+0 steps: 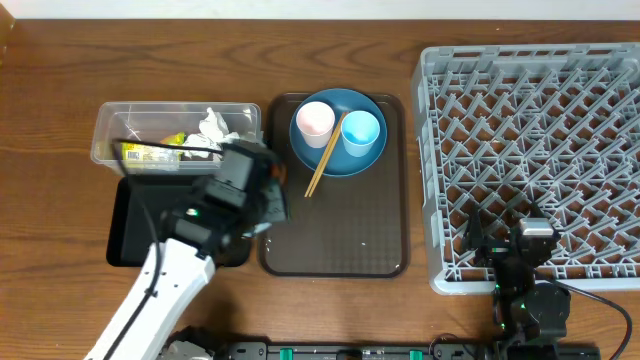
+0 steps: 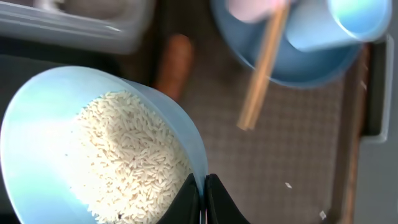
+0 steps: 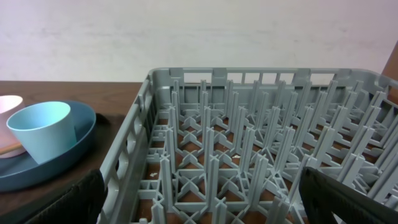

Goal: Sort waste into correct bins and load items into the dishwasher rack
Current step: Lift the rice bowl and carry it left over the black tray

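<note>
Blue bowl (image 2: 37, 140), rice (image 2: 130, 152) inside, hangs at the lower left of your left wrist view. The left gripper (image 2: 202, 190) pinches its rim tight, a hold that would let you tip it like a scoop. From overhead, that gripper sits over the black tray (image 1: 125, 240), likely where the rice belongs. Your right gripper (image 3: 199, 180) hovers spread wide and empty above the rack (image 1: 540, 110) at lower right, ready for dishes.

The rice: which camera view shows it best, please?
The left wrist view. There the rice lies in the bowl, close, with single grains visible. In the overhead view the left arm covers the bowl, so no rice shows. The right wrist view faces the rack and shows no rice.
</note>
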`<state>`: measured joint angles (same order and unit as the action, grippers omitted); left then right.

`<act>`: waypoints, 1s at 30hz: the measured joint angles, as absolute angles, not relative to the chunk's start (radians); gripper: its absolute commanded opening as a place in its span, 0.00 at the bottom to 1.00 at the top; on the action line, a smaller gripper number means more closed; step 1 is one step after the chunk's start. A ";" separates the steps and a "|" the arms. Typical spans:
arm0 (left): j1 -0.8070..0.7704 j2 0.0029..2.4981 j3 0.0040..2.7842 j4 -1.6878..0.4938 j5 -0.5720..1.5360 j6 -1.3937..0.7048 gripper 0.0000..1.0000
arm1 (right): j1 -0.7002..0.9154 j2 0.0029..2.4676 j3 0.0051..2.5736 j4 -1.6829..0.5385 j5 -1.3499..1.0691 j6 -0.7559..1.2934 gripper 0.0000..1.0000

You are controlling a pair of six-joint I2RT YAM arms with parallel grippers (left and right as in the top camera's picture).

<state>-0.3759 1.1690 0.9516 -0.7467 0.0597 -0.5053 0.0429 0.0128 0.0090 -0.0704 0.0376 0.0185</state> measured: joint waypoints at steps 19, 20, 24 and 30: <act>0.426 1.168 0.939 -0.738 0.641 -0.282 0.06 | 0.043 0.013 0.009 -0.070 0.038 0.019 0.99; 0.462 1.168 0.926 -0.726 0.669 -0.273 0.06 | 0.043 0.013 0.009 -0.070 0.038 0.018 0.99; 0.576 1.168 0.863 -0.675 0.785 -0.249 0.06 | 0.043 0.013 0.009 -0.070 0.038 0.019 0.99; 0.720 1.168 0.755 -0.560 0.986 -0.231 0.06 | 0.043 0.013 0.009 -0.070 0.038 0.019 0.99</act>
<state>0.7200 1.1675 0.7547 -0.5598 0.9859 -0.2310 0.0429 0.0128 0.0090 -0.0704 0.0376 0.0185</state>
